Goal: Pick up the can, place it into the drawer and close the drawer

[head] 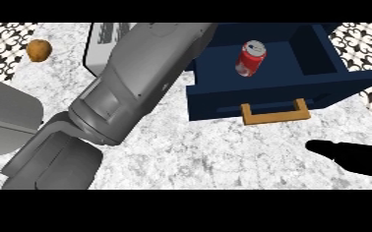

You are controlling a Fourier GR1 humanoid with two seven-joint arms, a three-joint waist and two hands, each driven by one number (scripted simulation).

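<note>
A red can (251,58) stands upright inside the open navy drawer (320,54), near the middle of its floor, and nothing touches it. The drawer's tan handle (275,113) faces me at the front. My left forearm (138,88) rises from the lower left to the top edge, just left of the drawer; its hand is out of sight past that edge. My right hand (343,156) rests low at the right edge, black, with fingers relaxed and holding nothing, below and to the right of the handle.
A brown, rounded food item (38,50) lies at the far left of the speckled counter (218,157). A white box-like object (100,46) stands behind my left forearm. Patterned tiles show at both upper corners.
</note>
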